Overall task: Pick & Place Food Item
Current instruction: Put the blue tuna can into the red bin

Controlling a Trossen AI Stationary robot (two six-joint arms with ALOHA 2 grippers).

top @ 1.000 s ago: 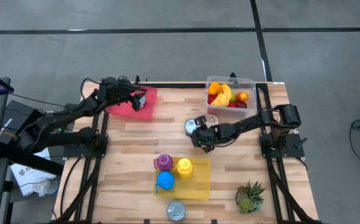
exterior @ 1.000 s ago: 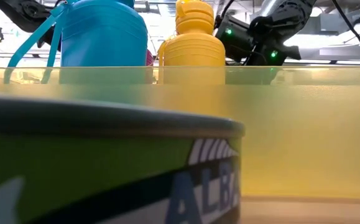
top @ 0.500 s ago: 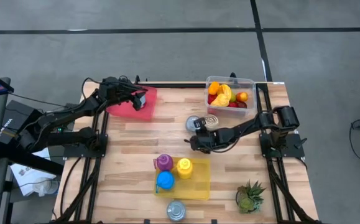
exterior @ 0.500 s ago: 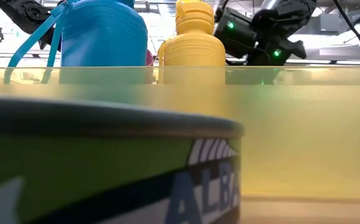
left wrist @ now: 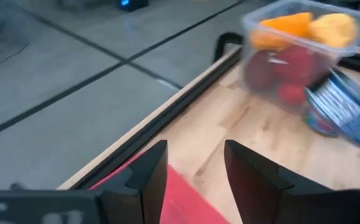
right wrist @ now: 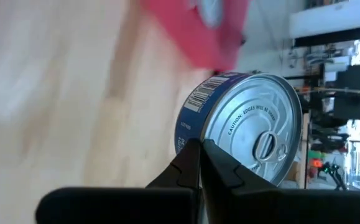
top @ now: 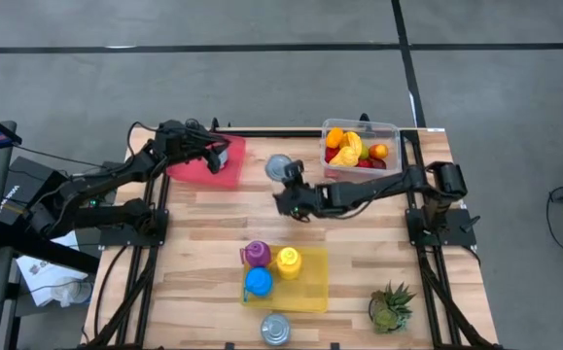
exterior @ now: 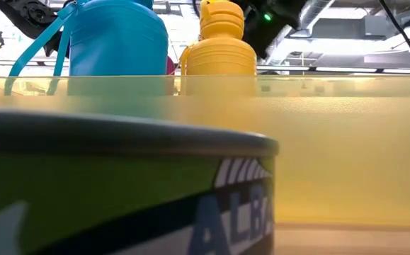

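High view first, from the fingers out: the right gripper (top: 283, 201) sits over the middle of the wooden table (top: 203, 233), toward its far edge, and its two dark fingers (right wrist: 198, 163) are pressed together with no gap, as the right wrist view shows. Only the thin rim of a can sits between them. The round silver tin can with a blue label and a ring-pull lid (right wrist: 242, 127) is held at the fingertips. The can is held above the table near the far edge, between the red tray (top: 210, 158) at the far left corner and the clear plastic box of orange, yellow and red fruit (top: 360, 148) at the far right corner.

The left gripper (left wrist: 192, 168) waits over the red tray with its fingers parted to a middling gap and nothing between them.

As for progress, the can is gripped by its rim and lifted but not yet on any target, so the placing seems unfinished; which spot it is meant for cannot be told. To let go of the can, the closed fingers would have to open.

Nearer the front edge stand a purple, a yellow (top: 289, 260) and a blue bottle (top: 258, 282) on a translucent yellow tray, with a second tin and a small potted plant (top: 391, 306) close to the front edge
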